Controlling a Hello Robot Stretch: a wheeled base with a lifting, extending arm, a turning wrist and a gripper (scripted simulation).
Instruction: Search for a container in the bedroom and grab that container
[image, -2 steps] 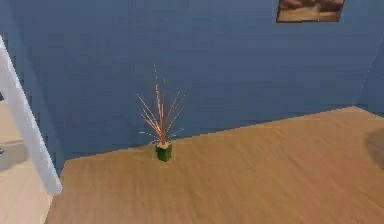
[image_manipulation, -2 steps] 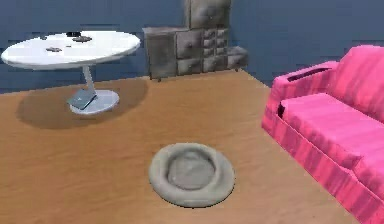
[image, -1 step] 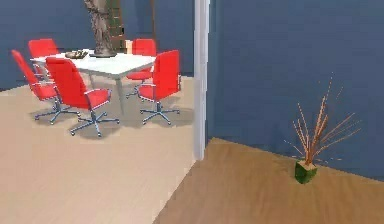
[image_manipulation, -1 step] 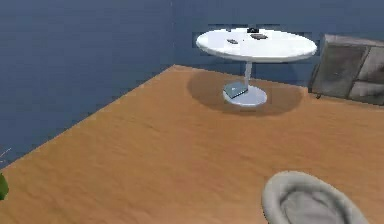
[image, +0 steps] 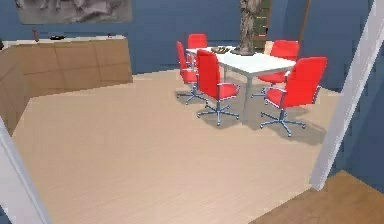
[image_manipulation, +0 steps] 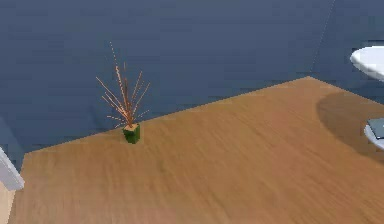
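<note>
Upper right of forward view, white worktop (image: 262, 63) ringed by red chairs (image: 211, 70) reads as dining room, not bedroom, so search step is in hand; container's place and tool's state cannot be told; next move likely calls for driving on elsewhere.

Red chairs (image: 212, 72), white table (image: 258, 63), dark blue walls (image: 160, 25), tan wood floor (image: 150, 140) (green pot (image_manipulation: 131, 135), reddish twigs (image_manipulation: 122, 95))
</note>
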